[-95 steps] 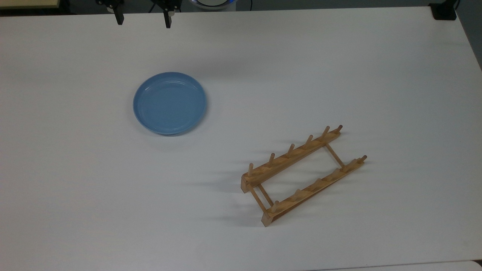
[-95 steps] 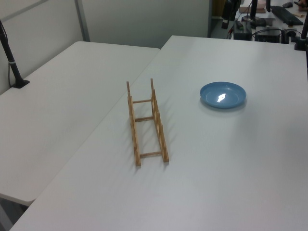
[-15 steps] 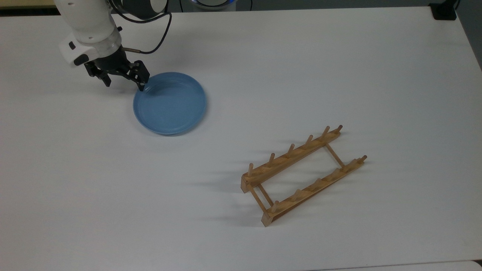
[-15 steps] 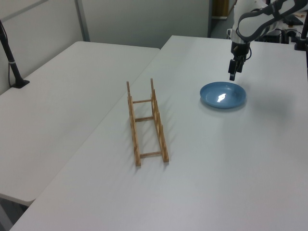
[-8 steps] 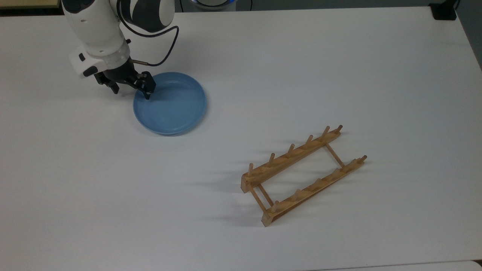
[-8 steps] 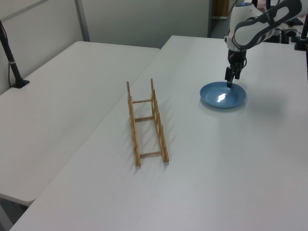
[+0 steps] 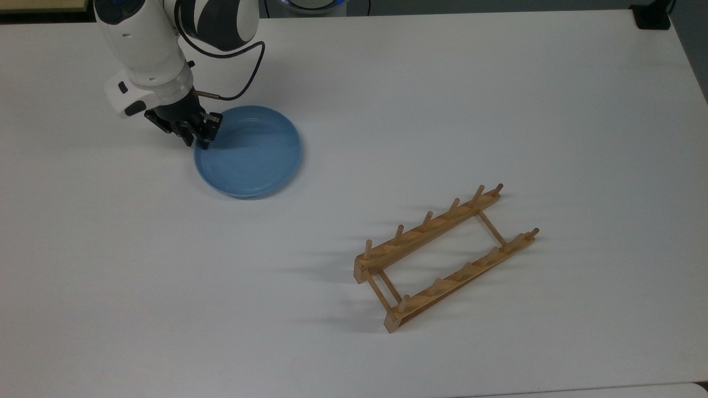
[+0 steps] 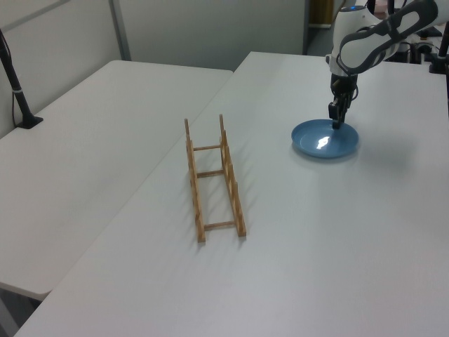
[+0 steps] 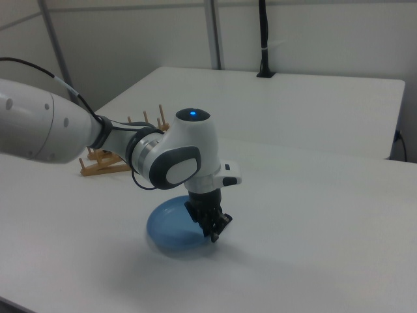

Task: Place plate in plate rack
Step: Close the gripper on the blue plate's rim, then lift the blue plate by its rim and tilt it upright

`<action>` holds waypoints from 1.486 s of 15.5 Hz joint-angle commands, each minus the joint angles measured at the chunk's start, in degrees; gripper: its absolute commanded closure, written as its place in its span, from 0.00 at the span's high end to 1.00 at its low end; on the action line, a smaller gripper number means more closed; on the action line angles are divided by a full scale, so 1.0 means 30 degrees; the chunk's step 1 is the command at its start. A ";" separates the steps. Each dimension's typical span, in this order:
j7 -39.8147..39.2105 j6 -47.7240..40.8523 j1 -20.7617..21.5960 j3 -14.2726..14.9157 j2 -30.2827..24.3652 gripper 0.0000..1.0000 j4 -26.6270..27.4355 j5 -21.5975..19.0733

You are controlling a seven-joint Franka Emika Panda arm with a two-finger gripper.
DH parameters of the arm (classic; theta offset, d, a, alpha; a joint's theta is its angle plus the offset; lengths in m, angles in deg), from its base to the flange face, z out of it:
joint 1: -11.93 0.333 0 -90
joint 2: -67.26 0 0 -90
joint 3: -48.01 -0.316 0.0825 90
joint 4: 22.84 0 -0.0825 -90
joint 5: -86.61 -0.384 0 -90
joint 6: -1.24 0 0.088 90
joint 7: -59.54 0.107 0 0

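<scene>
Plate, round glossy light blue (image 7: 251,155), is not yet gripped, with fingers still closing at its rim; lifting toward the light-wood pegged plate rack (image 7: 442,257) is judged next.

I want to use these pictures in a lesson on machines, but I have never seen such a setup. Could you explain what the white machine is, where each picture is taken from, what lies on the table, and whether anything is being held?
The white machine is a robot arm with a black two-finger gripper at its end. All three pictures show one moment. The top view looks down on the white table. The left view and the right view look across it from two different sides.

Two things lie on the table: a round blue plate and a small wooden rack with rows of upright pegs. They lie well apart.

The gripper is down at the plate's rim, on the top view's left, with its fingers still closing on that rim. The plate lies flat on the table, not yet lifted. The rack has nothing in it.
</scene>
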 commanded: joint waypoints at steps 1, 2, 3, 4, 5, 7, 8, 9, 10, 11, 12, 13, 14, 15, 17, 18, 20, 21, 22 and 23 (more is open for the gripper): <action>0.0275 0.0288 0.0116 0.0066 -0.0052 0.17 -0.0103 -0.0245; 0.0275 0.0288 0.0145 0.0066 -0.0052 0.12 -0.0103 -0.0245; 0.0275 0.0288 0.0146 0.0066 -0.0052 0.09 -0.0103 -0.0245; 0.0275 0.0288 0.0146 0.0066 -0.0052 0.04 -0.0132 -0.0245; 0.0275 0.0288 0.0146 0.0066 -0.0081 0.02 -0.0132 -0.0245; 0.0275 0.0259 0.0146 0.0066 -0.0081 0.02 -0.0278 -0.0245; 0.0246 0.0230 0.0146 0.0066 -0.0139 0.01 -0.0279 -0.0245; 0.0245 0.0230 0.0117 0.0066 -0.0227 0.01 -0.0279 -0.0245; 0.0245 0.0143 0.0116 0.0066 -0.0315 0.00 -0.0395 -0.0245; 0.0245 0.0084 0.0116 0.0066 -0.0403 0.00 -0.0541 -0.0245; 0.0303 0.0054 0.0116 0.0066 -0.0519 0.00 -0.0803 -0.0245; 0.0304 0.0025 0.0116 0.0066 -0.0724 0.00 -0.1038 -0.0245; 0.0304 0.0024 0.0145 0.0066 -0.0871 0.00 -0.1156 -0.0245; 0.0304 0.0024 0.0175 -0.0021 -0.1220 0.00 -0.1303 -0.0245; 0.0333 0.0024 0.0262 -0.0081 -0.1806 0.00 -0.1537 -0.0245; 0.0623 -0.0005 0.0292 -0.0197 -0.2187 0.00 -0.1945 -0.0245; 0.1588 0.0024 0.0292 -0.0927 -0.3006 0.00 -0.2735 -0.0216; 0.1970 0.0169 0.0263 -0.1221 -0.3359 0.00 -0.3117 -0.0216; 0.2496 0.0229 0.0263 -0.1455 -0.3652 0.00 -0.3556 -0.0158; 0.3081 0.0259 0.0263 -0.1748 -0.3800 0.00 -0.4053 -0.0012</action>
